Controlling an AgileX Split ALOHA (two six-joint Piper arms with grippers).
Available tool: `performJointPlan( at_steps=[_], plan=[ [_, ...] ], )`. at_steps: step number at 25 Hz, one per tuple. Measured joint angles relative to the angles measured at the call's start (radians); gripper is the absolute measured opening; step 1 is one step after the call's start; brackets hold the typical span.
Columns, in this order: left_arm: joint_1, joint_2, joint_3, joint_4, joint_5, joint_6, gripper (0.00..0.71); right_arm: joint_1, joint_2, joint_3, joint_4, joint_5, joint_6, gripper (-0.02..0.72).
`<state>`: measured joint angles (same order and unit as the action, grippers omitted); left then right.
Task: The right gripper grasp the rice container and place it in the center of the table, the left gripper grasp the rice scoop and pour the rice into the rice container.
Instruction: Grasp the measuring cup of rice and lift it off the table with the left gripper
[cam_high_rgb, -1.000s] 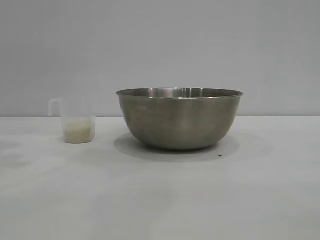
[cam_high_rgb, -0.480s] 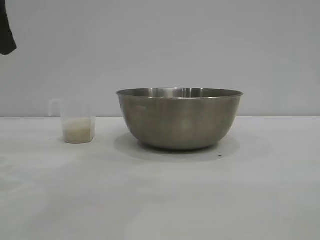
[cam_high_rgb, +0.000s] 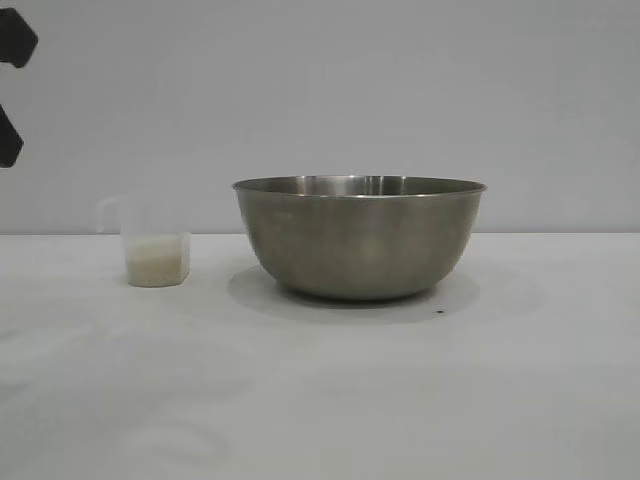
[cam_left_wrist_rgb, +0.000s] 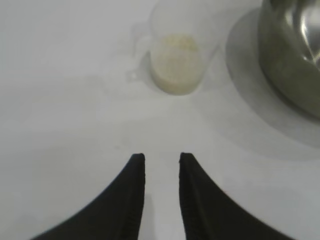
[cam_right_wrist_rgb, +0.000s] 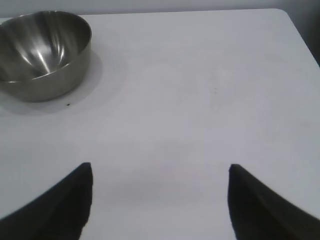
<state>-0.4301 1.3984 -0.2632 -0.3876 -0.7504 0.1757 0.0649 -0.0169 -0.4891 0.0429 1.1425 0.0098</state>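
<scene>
One steel bowl (cam_high_rgb: 360, 240), inside bare. One plastic cup (cam_high_rgb: 155, 245) beside it, rice (cam_high_rgb: 157, 264) at bottom. Left gripper (cam_left_wrist_rgb: 161, 160) fingers slightly parted, empty; right gripper (cam_right_wrist_rgb: 160, 172) spread wide, empty.

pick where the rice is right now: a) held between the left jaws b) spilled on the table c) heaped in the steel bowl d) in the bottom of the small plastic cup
d: the rice sits low in the cup, which stands on the table beside the bowl; the part of the bowl's inside that the right wrist view shows is bare metal, and the left gripper holds nothing.
</scene>
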Motion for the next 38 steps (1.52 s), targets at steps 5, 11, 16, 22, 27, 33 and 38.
performJointPlan(
  at_steps=[5,11,16,22,27,33,38],
  plan=[
    [0.000,0.081,0.009,0.021,-0.137,-0.002,0.176,0.000,0.000,0.000,0.000,0.000,0.000,0.538],
    [-0.001,0.226,0.015,0.141,-0.297,-0.015,0.176,0.000,0.000,0.000,0.000,0.000,0.000,0.538],
    [-0.001,0.409,0.013,0.175,-0.384,-0.025,0.221,0.000,0.000,0.000,0.000,0.000,0.000,0.485],
    [-0.001,0.495,-0.005,0.175,-0.387,-0.034,0.227,0.000,0.000,0.000,0.000,0.000,0.000,0.372],
    [-0.001,0.495,-0.048,0.173,-0.390,-0.036,0.227,0.000,0.000,0.000,0.000,0.000,0.000,0.244],
    [-0.001,0.497,-0.129,0.126,-0.390,-0.033,0.227,0.000,0.000,0.000,0.000,0.000,0.000,0.254],
    [-0.001,0.497,-0.186,0.110,-0.390,-0.014,0.227,0.000,0.000,0.000,0.000,0.000,0.000,0.254]
  ],
)
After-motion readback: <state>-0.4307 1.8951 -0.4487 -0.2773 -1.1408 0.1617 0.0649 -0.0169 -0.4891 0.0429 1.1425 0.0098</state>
